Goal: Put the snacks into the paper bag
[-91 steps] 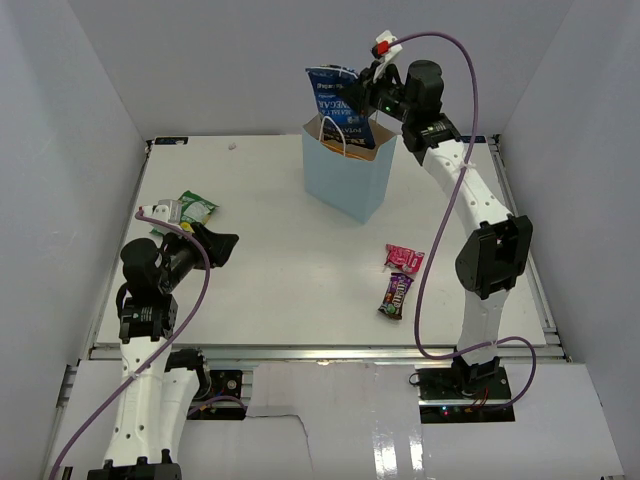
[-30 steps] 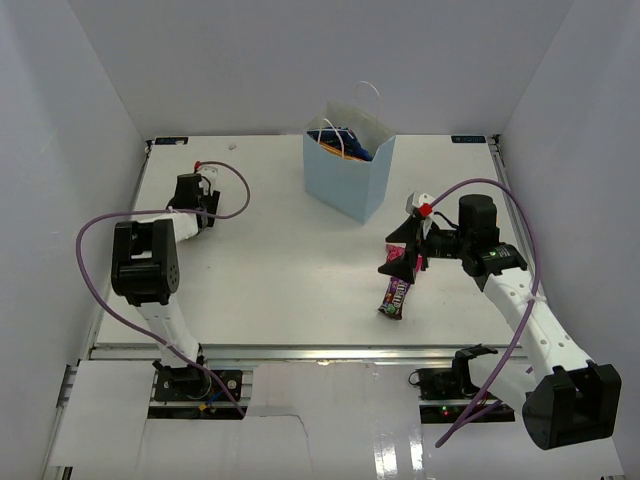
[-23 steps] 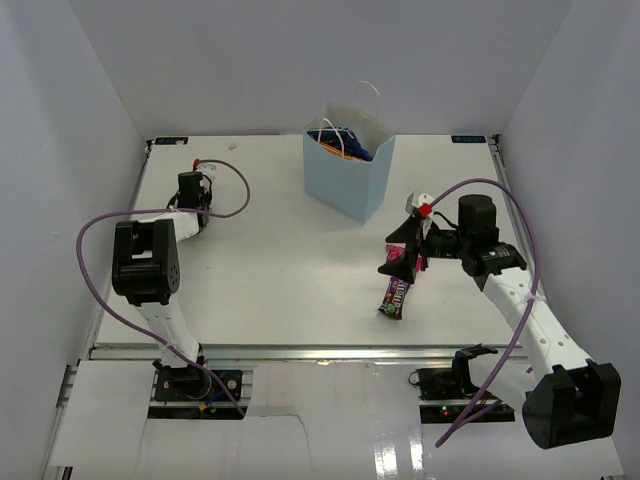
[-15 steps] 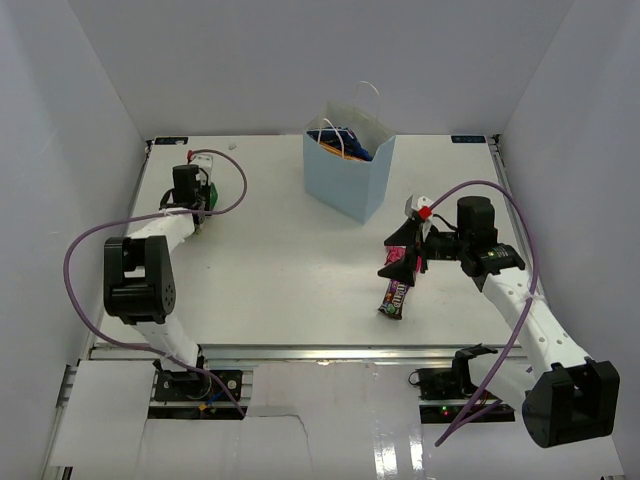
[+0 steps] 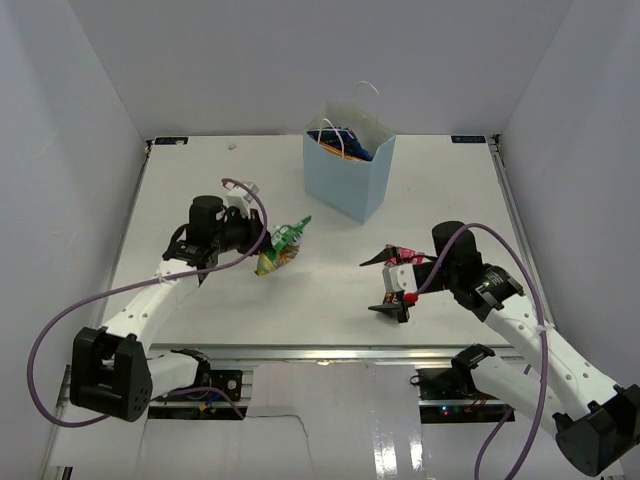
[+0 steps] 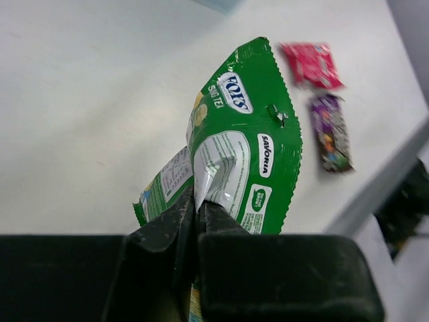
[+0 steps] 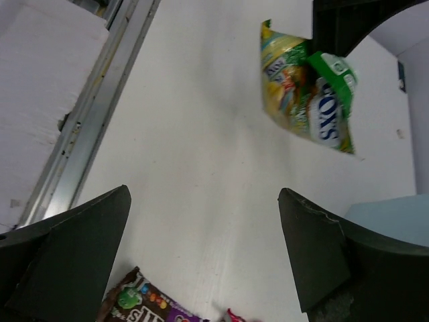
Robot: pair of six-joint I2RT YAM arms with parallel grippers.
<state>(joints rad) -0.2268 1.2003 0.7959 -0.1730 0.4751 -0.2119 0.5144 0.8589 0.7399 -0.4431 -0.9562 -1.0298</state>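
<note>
The paper bag (image 5: 345, 190) stands upright at the rear centre of the worktop (image 5: 200, 180). Chip bags (image 5: 340, 139) sit inside it and show at its mouth.

The left pincer (image 5: 262, 240) is left of and in front of the paper bag, over the left-centre of the worktop. It holds the Fox's packet (image 6: 248, 154). The packet points toward the worktop centre, well apart from the bag.

The small packet (image 6: 312, 64) and the M&M's pack (image 6: 330, 132) lie flat on the worktop, right of centre and in front of the bag. The small packet lies behind the M&M's pack, just beside it. The right pincer (image 5: 383, 284) is over these two, with the M&M's pack between its spread fingers.
</note>
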